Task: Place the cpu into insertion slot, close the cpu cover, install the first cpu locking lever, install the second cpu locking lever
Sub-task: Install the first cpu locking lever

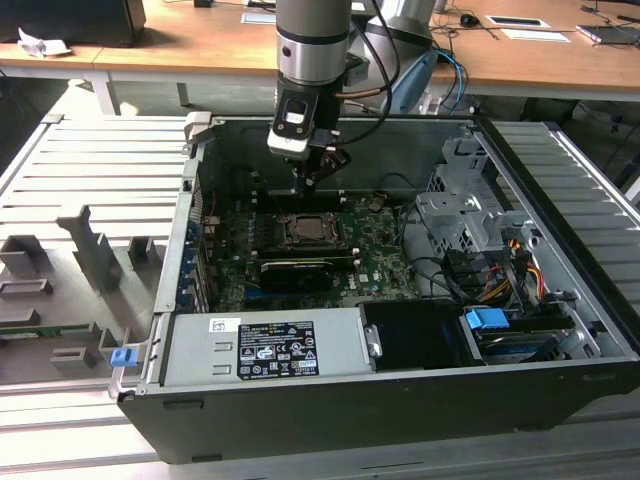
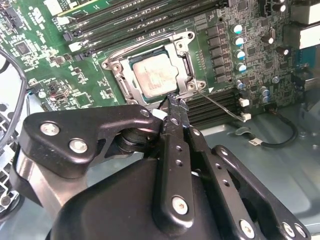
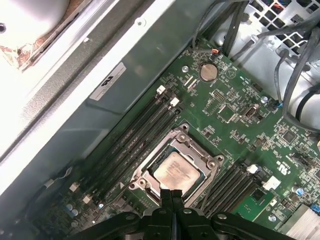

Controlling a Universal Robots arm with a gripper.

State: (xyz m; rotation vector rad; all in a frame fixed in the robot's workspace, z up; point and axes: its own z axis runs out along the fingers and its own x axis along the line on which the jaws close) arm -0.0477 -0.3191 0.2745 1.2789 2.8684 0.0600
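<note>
The cpu (image 2: 156, 78) (image 3: 176, 172), a pale silvery square, lies flat in the insertion slot (image 1: 303, 232) on the green board. The grey cpu cover (image 2: 186, 62) (image 3: 201, 161) is down around it, framing its face. A thin locking lever (image 2: 220, 105) juts out at an angle from one socket corner, and another wire lever (image 2: 150, 44) runs along the opposite edge of the cover. My gripper (image 2: 175, 106) (image 3: 172, 194) (image 1: 308, 180) hangs just above the socket's edge near the jutting lever, with its black fingers pressed together, shut on nothing.
The board sits deep in an open computer case (image 1: 200, 180) with tall walls. A long black card (image 1: 300, 270) lies just in front of the socket, with a power supply (image 1: 265, 345) in front of it. A drive cage (image 1: 470, 225) and cables stand on the exterior view's right. Memory slots (image 2: 125, 20) flank the socket.
</note>
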